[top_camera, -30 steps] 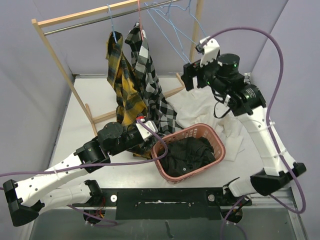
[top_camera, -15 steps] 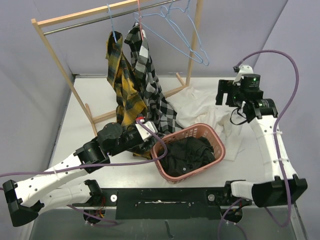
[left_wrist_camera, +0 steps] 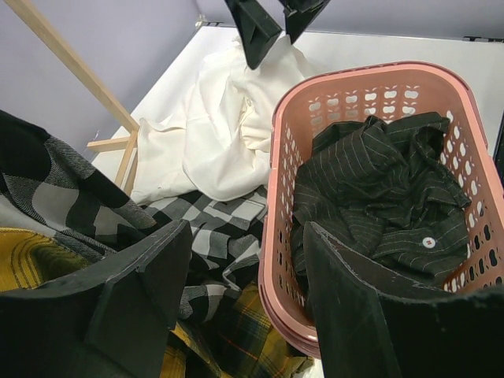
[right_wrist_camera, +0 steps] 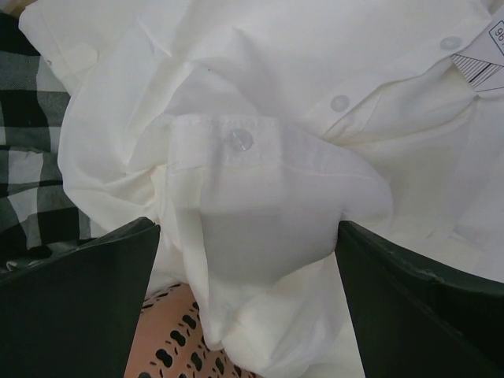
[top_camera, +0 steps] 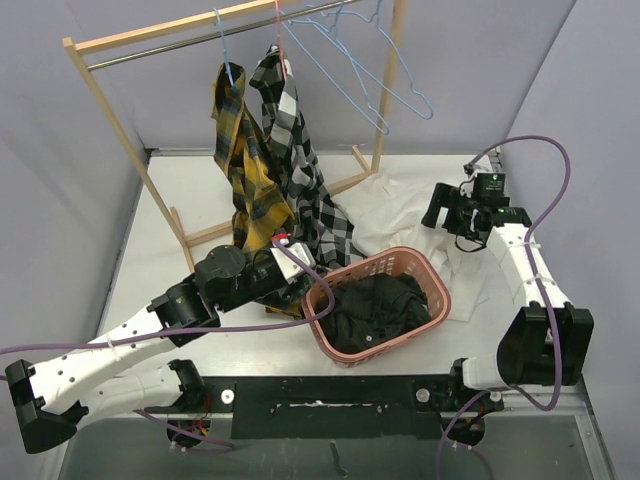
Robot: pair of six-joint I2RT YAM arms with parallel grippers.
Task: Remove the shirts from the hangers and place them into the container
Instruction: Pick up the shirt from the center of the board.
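Two wide-spread fingers of the right gripper (right_wrist_camera: 246, 228) frame a crumpled fold of the white shirt (right_wrist_camera: 260, 94), which lies just beneath and ahead of them, unpinched. A second ago this gripper was raised beside the empty blue hangers (top_camera: 375, 85). It has since dropped low over the cloth with its jaws further apart, and those hangers have swung outward on the rail (top_camera: 180, 48). The left gripper (left_wrist_camera: 246, 232) has not moved. Its fingers stand apart, straddling the near wall of the pink basket (left_wrist_camera: 277, 157), with the check shirt (left_wrist_camera: 213, 228) under one finger; contact cannot be told. Ahead of it, its wrist view shows the striped black shirt (left_wrist_camera: 370, 189) bundled inside the basket. The right wrist view alone shows the white shirt's buttons and a label. Only the overhead view shows the plaid shirt (top_camera: 245, 170) on a blue hanger (top_camera: 222, 45) and the check shirt on the pink-red hanger (top_camera: 278, 30), both on the wooden rack (top_camera: 110, 110). The table (top_camera: 190, 190) is white; the walls (top_camera: 60, 200) are lilac-grey.
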